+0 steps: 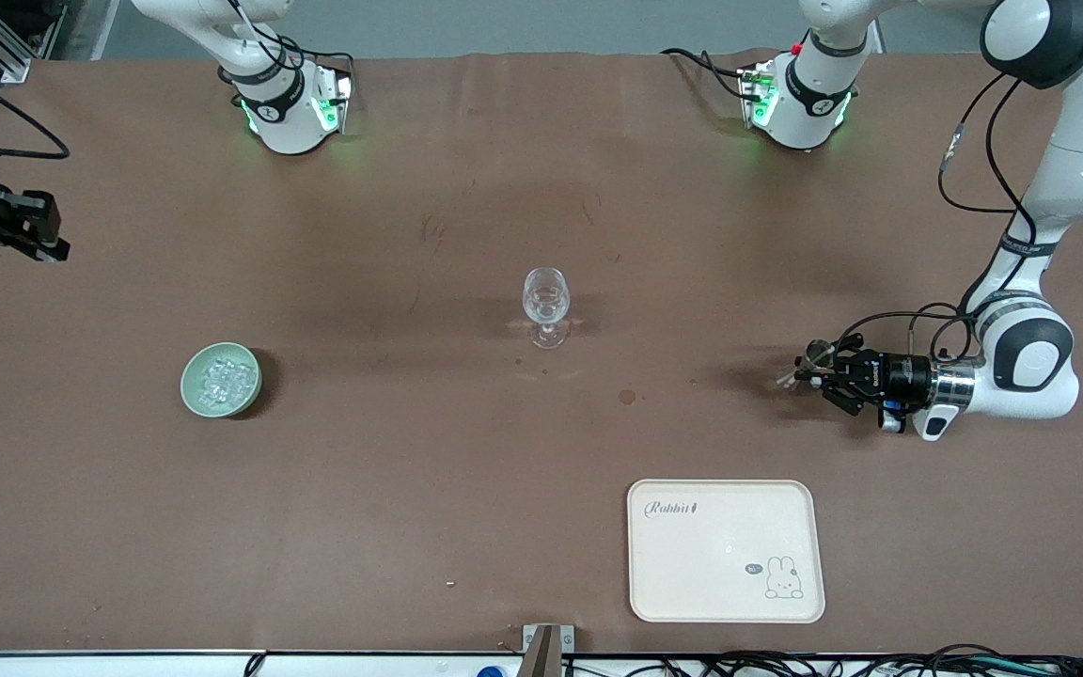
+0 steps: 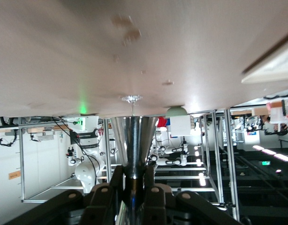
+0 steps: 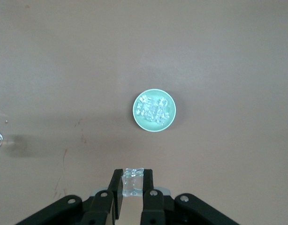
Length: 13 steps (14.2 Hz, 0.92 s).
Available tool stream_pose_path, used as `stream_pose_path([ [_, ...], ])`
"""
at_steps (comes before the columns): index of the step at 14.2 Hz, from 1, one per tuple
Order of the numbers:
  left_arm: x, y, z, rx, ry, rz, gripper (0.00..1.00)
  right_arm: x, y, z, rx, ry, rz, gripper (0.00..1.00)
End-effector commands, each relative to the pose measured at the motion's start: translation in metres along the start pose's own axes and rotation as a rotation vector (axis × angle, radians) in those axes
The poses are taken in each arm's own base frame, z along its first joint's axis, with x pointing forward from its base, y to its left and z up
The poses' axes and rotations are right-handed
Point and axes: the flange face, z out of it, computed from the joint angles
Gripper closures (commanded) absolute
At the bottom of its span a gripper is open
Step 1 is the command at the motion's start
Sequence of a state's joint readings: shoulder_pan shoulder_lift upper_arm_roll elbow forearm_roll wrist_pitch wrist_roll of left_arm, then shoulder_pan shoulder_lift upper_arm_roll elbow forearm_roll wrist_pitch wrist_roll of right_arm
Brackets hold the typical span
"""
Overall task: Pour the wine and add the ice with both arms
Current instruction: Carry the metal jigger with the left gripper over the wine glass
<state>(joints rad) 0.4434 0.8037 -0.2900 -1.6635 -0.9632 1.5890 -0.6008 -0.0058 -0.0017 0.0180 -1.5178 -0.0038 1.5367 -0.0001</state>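
An empty stemmed glass (image 1: pixel 547 306) stands mid-table. Toward the right arm's end sits a green bowl (image 1: pixel 221 379) heaped with ice (image 1: pixel 222 381). My left gripper (image 1: pixel 800 371) hovers low over the table toward the left arm's end. It is shut on a shiny metal cup (image 1: pixel 814 357) held upright. In the left wrist view the cup (image 2: pixel 131 140) flares out from the gripper (image 2: pixel 133 171). No wine shows. High up, my right gripper (image 3: pixel 133 174) is shut on one ice cube (image 3: pixel 133 183), with the bowl (image 3: pixel 154 110) below. It appears at the front view's edge (image 1: pixel 51 246).
A cream tray (image 1: pixel 726 550) with a rabbit drawing lies near the front edge, nearer the camera than the left gripper. A small dark stain (image 1: pixel 627 397) marks the brown table cover between the glass and the tray.
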Motion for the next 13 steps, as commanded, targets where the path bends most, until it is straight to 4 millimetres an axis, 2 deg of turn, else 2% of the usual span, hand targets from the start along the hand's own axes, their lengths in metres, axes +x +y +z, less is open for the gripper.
stream_pose_path([
  [1, -0.054, 0.001, 0.019, 0.027, 0.028, 0.024, 0.99, 0.0, -0.007, 0.004, 0.001, 0.027, 0.005, 0.96],
  [5, -0.102, 0.006, 0.054, 0.072, 0.106, 0.006, 0.99, 0.002, -0.007, 0.01, 0.001, 0.03, 0.005, 0.96],
  [8, -0.129, 0.008, 0.092, 0.079, 0.138, -0.021, 0.99, 0.0, -0.006, 0.01, 0.001, 0.019, 0.001, 0.96],
  [10, -0.143, 0.011, 0.109, 0.052, 0.11, -0.048, 0.99, 0.0, -0.005, 0.015, 0.001, 0.007, -0.002, 0.96],
  [13, -0.16, 0.015, 0.145, 0.033, 0.124, -0.099, 0.99, -0.003, -0.004, 0.018, 0.0, -0.013, 0.0, 0.96],
])
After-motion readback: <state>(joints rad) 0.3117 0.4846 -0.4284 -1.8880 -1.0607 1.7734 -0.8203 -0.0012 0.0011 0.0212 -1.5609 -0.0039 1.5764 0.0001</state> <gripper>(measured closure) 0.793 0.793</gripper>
